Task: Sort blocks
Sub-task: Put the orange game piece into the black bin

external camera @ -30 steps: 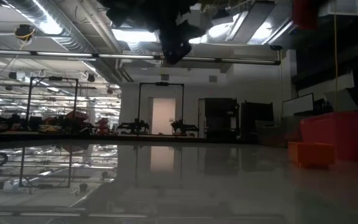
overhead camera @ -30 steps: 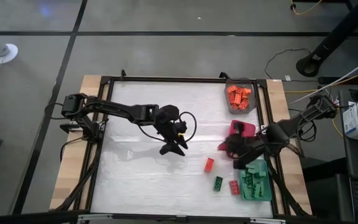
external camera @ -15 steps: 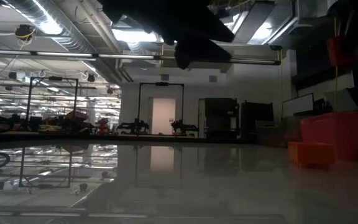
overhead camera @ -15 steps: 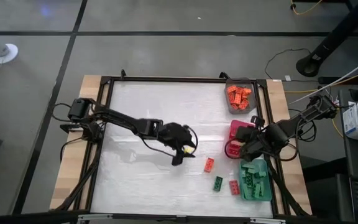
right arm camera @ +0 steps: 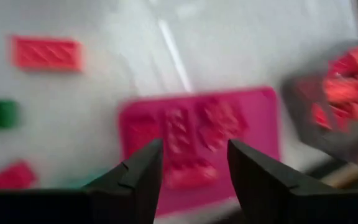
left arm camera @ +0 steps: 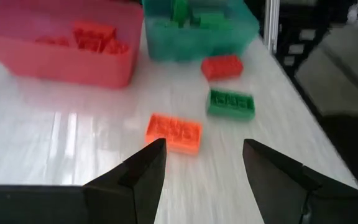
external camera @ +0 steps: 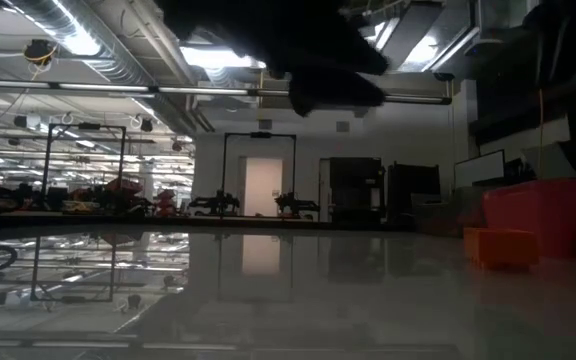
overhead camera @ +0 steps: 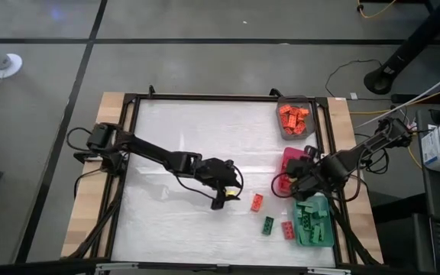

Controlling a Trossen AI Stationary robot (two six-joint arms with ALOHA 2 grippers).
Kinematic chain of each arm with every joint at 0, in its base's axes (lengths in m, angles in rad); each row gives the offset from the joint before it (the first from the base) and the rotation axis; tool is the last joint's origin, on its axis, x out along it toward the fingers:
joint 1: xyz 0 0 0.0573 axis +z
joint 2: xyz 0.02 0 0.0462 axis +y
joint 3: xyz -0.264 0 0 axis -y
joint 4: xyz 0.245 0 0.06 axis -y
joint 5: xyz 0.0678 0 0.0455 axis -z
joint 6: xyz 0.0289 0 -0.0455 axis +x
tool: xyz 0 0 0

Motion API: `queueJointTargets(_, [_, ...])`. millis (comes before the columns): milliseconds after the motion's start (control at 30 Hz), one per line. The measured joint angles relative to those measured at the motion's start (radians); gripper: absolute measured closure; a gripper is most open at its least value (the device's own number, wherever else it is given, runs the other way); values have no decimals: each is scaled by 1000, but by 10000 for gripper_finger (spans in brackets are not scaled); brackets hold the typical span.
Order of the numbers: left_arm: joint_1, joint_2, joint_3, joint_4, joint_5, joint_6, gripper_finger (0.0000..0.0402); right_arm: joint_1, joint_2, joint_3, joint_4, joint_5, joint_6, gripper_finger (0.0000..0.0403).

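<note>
Since the earlier frames, the left claw point(overhead camera: 221, 200) has travelled across the counter point(overhead camera: 189, 137) toward the pink tray point(overhead camera: 293, 157), closing on the three loose blocks. It now sits just beside the loose orange-red block point(overhead camera: 257, 202), on the side away from the pink tray. Its fingers point(left arm camera: 145, 171) are about half open and hold nothing; in the left wrist view the orange-red block point(left arm camera: 173, 132) lies just ahead of the gap between them.

The right claw point(overhead camera: 295, 177) has drawn in from beside the pink tray to directly over it. Its fingers point(right arm camera: 135, 174) are parted and empty.

Containers, referenced to the pink tray:
- Pink tray point(right arm camera: 197, 137): holds several red blocks point(right arm camera: 194, 134).
- Grey tray point(overhead camera: 296, 119): farther up the counter edge from the pink tray; holds a pile of orange blocks point(overhead camera: 293, 118).
- Teal tray point(overhead camera: 315, 223): on the opposite side of the pink tray, near the front edge; holds green blocks point(overhead camera: 312, 220).

Loose blocks: a green block point(overhead camera: 267, 224) and a red block point(overhead camera: 287, 229) lie just beside the teal tray, nearer it than the orange-red block.
</note>
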Motion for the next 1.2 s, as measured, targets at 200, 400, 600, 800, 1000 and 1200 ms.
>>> queueJointTargets(200, [6,-132,-12,-186,0,38,202,1,26,0,324,-42,-292,225])
queueJointTargets(400, [-9,-366,-155,-180,-102,14,202,-1,126,0,545,-58,-604,226])
queueJointTargets(600, [-66,-638,-375,-179,-251,-63,202,-2,261,0,561,-89,-716,226])
queueJointTargets(800, [-138,-880,-550,-178,-318,-159,202,-2,393,0,571,-111,-837,226])
queueJointTargets(1000, [-239,-1087,-666,-178,-541,-196,202,-2,475,0,622,-110,-935,226])
queueJointTargets(1200, [-310,-1233,-778,-184,-714,-204,202,-3,486,0,623,-119,-1025,226])
